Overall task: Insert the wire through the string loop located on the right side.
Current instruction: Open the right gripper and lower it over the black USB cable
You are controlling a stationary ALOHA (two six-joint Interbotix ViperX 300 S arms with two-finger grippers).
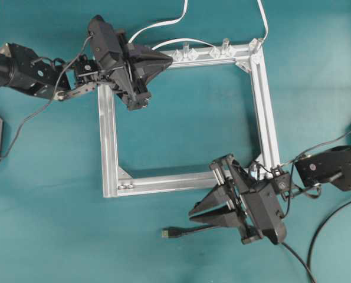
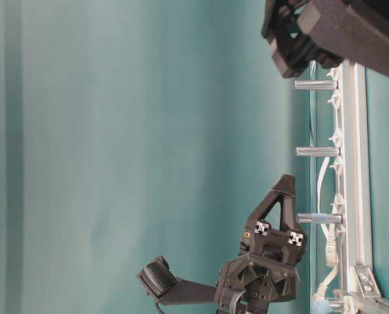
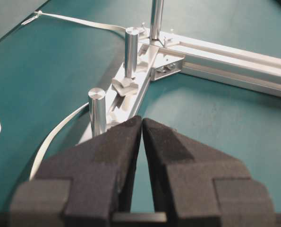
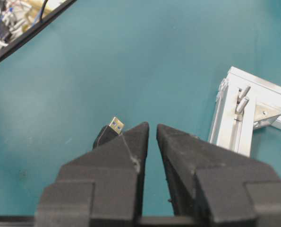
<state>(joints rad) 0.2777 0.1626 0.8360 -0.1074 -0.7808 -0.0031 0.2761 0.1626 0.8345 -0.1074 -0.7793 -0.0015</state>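
- Step in hand: judged to be the very start; the wire (image 1: 222, 230) lies untouched on the desk (image 1: 57, 236), so nothing has been threaded
- Right hand (image 1: 206, 213): hovers at the lower right corner of the frame (image 1: 108, 141), directly above the wire; in the right wrist view its pads (image 4: 123, 151) stand almost together with only a narrow slit between them, and nothing is held
- Left hand (image 1: 163, 58): sits over the upper left corner of the frame, well apart from the wire; pads (image 3: 123, 139) nearly touching, clenched on nothing
- Wire location: on the desk just below the frame's bottom rail, partly under the right hand; the plug (image 1: 165, 233) lies free to the left of that hand
- Orientation: long axis runs roughly left to right in the overhead view, plug end pointing left, away from the frame's right rail; the cable trails off toward the lower right edge
- String loop: cannot be made out with certainty in any view; it is likely by the frame's right rail, partly hidden by the right arm
- Next move, as a judgement: the right hand must spread its pads, lower onto the cable just behind the plug and grip, then turn the plug toward the right rail
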